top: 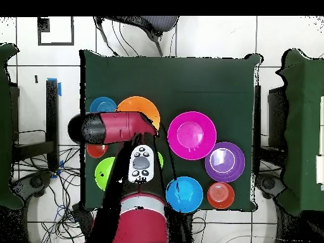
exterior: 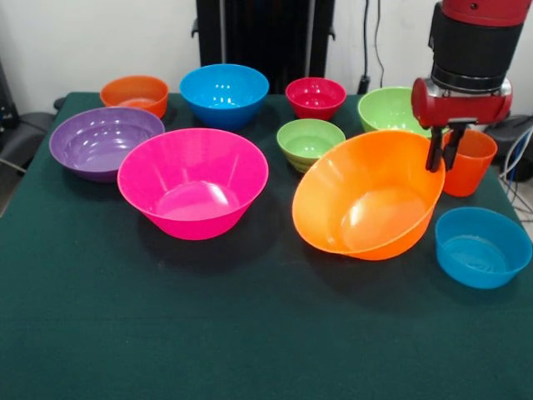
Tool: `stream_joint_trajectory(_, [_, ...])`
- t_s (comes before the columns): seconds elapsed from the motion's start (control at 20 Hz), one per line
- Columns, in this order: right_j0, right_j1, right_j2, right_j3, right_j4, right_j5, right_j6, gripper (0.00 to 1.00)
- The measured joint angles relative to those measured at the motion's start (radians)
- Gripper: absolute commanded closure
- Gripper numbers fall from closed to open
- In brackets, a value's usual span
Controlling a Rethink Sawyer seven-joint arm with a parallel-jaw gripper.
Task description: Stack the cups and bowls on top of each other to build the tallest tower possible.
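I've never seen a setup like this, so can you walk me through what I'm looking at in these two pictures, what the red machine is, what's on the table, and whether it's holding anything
The red and black machine is a robot arm. Its gripper, the small black pincer at the end, hangs at the rim of the large orange bowl, which sits tilted. The fingers look close together right at that rim, and they actually pinch it.

One picture is taken from across the table, facing the robot. The other looks straight down from above, where the arm covers part of the table.

On the green table lie plastic bowls: a large pink bowl, a purple bowl, a medium blue bowl, two green ones, a small red, a small orange and a small blue. An orange cup stands just behind the gripper. Nothing is stacked yet.
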Motion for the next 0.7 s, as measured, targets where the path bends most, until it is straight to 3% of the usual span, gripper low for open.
stream_joint_trajectory(0.7, [-0.102,0.008,0.090,-0.115,-0.002,0.126,0.000,1.00])
